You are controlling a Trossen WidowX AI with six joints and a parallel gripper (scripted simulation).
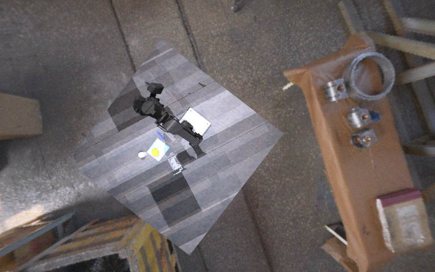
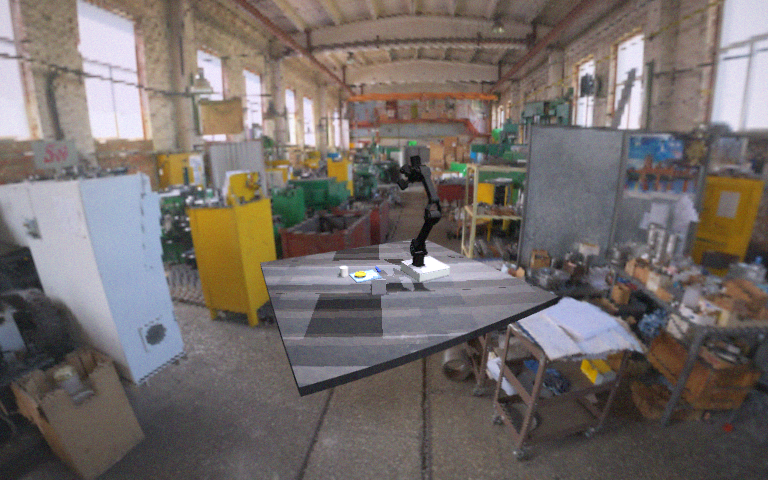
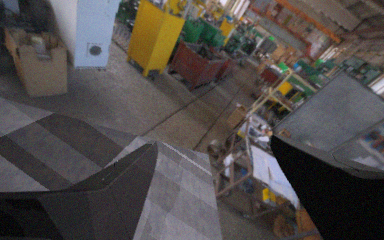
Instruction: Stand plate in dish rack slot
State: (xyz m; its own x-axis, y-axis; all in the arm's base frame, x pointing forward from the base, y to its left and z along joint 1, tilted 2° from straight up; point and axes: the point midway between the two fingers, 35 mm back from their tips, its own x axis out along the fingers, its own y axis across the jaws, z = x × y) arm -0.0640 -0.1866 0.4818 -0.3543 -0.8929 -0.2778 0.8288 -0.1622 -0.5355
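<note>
The plate, a small yellow disc, lies flat on a light-blue and white square mat. The dish rack, small and pale grey with thin outlines, stands on the table beside the mat; its slots are too small to make out. My gripper is open, with nothing between its fingers. It is raised high above the table, with the arm folded upward, well away from plate and rack. The wrist view shows neither of them.
A white cup stands beside the mat. A small blue item lies between the mat and the arm. The arm stands by a white base block. The table's edges drop to the workshop floor.
</note>
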